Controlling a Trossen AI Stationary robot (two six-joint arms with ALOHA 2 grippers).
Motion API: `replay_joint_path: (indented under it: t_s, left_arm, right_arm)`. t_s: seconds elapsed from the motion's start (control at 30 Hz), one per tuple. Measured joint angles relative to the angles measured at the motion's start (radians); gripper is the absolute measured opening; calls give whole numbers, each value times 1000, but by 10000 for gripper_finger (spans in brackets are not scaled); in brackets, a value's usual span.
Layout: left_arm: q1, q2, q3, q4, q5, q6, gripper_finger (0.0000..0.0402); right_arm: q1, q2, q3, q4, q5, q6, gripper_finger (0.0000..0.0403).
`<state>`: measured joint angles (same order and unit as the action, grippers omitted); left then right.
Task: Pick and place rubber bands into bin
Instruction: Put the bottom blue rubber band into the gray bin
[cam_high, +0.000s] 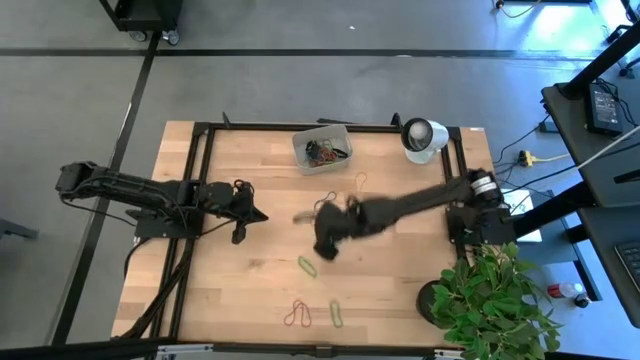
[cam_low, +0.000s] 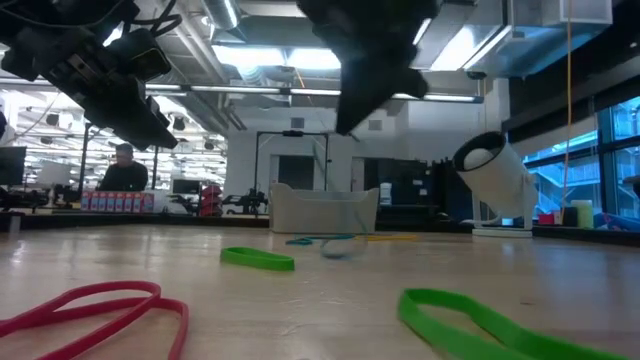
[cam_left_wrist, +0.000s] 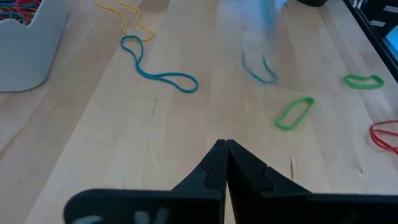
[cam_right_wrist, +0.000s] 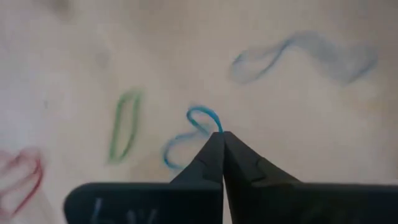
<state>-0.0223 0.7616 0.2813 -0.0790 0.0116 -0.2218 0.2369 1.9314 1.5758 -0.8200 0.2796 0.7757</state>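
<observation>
My right jaws (cam_right_wrist: 222, 135) pinched on a blue band (cam_right_wrist: 186, 134), mid-desk, five o'clock of the bin (cam_high: 322, 146). Light, floppy stuff; one strand suffices. Left jaws (cam_left_wrist: 225, 146) closed, empty, at nine o'clock.

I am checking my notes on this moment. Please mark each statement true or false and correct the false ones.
1. The right tool is shut on a blue rubber band. True.
2. The left tool stands wide open. False: its two fingers are pressed together, holding nothing.
3. The bin already holds some rubber bands. True: a tangle of bands lies inside it.
4. The red rubber band lies inside the bin. False: it lies on the table near the front edge, far from the bin.
5. A green rubber band lies on the table close to the right tool. True.
</observation>
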Motion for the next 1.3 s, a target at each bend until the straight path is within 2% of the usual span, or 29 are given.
replay_joint_path:
  t_s: [0.13,0.37,0.57,0.73,0.9,1.1,1.3]
  left_arm:
    - [0,0,0,0,0,0,1]
    - [0,0,0,0,0,0,1]
    - [0,0,0,0,0,0,5]
    - [0,0,0,1,0,0,4]
    - [0,0,0,1,0,0,2]
    - [0,0,0,1,0,-1,8]
    - [0,0,0,1,0,-23,4]
  right_arm:
    - [-127,-47,4,17,34,-150,1]
    - [-346,-48,121,104,32,-512,0]
    - [-528,-48,171,156,30,-683,0]
    - [-657,10,170,160,-95,-758,0]
    - [-709,117,169,192,-190,-808,0]
    - [-714,237,168,193,-225,-809,4]
    - [-714,275,168,185,-334,-754,45]
